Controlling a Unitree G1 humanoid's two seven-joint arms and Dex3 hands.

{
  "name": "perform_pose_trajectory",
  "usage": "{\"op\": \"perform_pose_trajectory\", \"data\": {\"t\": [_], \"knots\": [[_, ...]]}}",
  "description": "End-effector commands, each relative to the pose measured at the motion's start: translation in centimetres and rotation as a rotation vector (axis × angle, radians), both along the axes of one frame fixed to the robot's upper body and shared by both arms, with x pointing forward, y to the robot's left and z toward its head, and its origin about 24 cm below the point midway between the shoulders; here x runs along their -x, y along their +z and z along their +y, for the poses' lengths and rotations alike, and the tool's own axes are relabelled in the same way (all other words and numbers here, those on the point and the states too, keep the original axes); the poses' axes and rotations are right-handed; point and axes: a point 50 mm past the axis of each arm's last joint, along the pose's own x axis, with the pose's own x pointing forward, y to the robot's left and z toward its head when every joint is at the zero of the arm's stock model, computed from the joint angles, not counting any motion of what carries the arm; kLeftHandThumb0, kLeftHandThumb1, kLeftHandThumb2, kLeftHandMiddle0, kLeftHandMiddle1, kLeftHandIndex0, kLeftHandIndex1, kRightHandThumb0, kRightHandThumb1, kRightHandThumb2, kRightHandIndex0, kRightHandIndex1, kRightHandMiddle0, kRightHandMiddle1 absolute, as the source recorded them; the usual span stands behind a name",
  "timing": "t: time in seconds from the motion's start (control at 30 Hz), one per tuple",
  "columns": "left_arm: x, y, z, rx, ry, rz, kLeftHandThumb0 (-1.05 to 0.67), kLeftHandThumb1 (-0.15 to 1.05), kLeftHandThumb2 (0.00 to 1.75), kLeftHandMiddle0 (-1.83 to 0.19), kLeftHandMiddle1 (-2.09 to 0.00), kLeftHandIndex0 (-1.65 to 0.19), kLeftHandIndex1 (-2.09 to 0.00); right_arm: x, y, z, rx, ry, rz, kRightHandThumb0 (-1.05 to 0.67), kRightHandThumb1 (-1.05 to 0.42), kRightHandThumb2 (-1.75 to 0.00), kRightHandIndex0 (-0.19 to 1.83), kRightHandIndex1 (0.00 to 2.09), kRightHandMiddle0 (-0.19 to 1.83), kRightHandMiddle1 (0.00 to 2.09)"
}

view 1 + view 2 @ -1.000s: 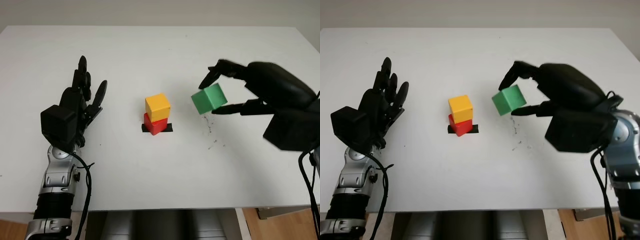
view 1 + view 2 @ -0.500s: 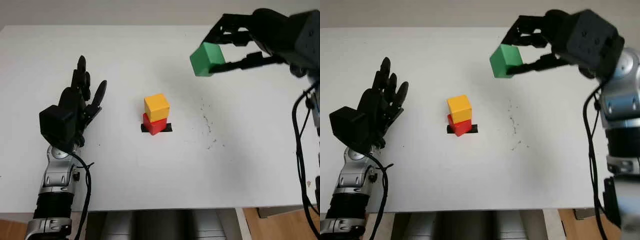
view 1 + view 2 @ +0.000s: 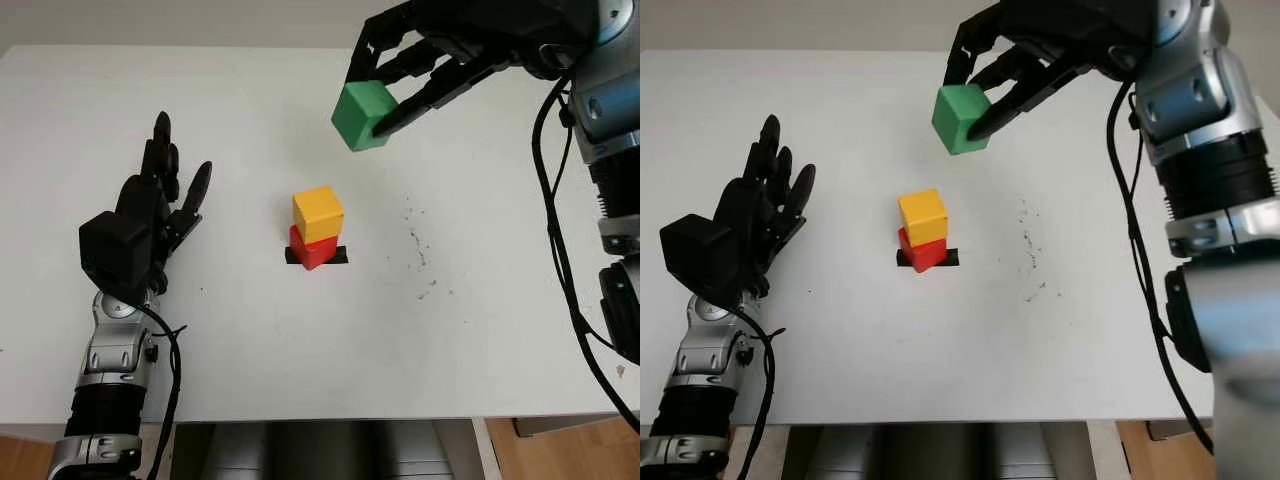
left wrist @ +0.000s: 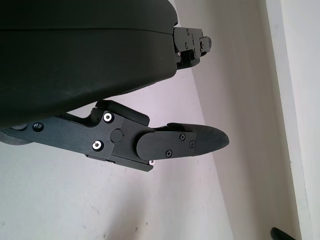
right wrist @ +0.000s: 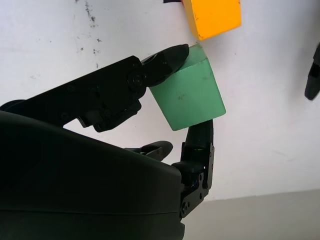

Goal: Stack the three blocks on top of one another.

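Note:
A yellow block (image 3: 318, 214) sits on a red block (image 3: 311, 249) near the middle of the white table (image 3: 300, 340), over a small black mark. My right hand (image 3: 392, 88) is raised above the table, up and a little right of the stack, shut on a green block (image 3: 360, 116). In the right wrist view the green block (image 5: 187, 95) is pinched between black fingers (image 5: 165, 60), with the yellow block (image 5: 212, 17) above it. My left hand (image 3: 160, 215) is open at the table's left side, well apart from the stack.
Small dark specks (image 3: 418, 250) mark the table right of the stack. The table's front edge (image 3: 330, 418) runs along the bottom, with the floor below it.
My right hand has lifted the green block higher and carried it left, toward the space above the stack. The left hand and the stack have not moved.

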Motion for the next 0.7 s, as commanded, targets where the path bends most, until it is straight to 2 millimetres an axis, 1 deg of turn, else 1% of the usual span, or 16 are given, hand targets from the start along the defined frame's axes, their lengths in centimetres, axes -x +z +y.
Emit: {"op": "perform_pose_trajectory", "data": {"t": [0.0, 0.17, 0.43, 0.67], "knots": [[-0.1, 0.4, -0.1, -0.001, 0.0, -0.023, -0.61, 1.05, 0.41, 0.06, -0.06, 0.06, -0.06, 0.2, 1.1, 1.0, 0.029, 0.04, -0.034, -0.43, -0.98, -0.06, 0.45, 0.06, 0.28, 1.64], [-0.2, 0.5, -0.1, -0.005, -0.002, -0.023, -0.61, 1.05, 0.43, 0.07, -0.05, 0.07, -0.06, -0.1, 0.3, 1.8, 0.044, 0.069, -0.019, -0.47, -1.0, -0.06, 0.45, 0.06, 0.24, 1.73], [-0.2, 0.4, -0.2, 0.005, 0.001, -0.019, -0.63, 1.05, 0.42, 0.07, -0.05, 0.07, -0.06, -0.2, -1.1, 2.6, 0.066, 0.114, 0.006, -0.47, -1.01, -0.06, 0.41, 0.04, 0.23, 1.7], [-0.1, 0.5, -0.1, 0.006, -0.004, -0.022, -0.63, 1.05, 0.42, 0.08, -0.05, 0.08, -0.05, 0.1, -1.7, 2.9, 0.025, 0.143, 0.034, -0.46, -1.01, -0.05, 0.39, 0.03, 0.23, 1.73]]}}
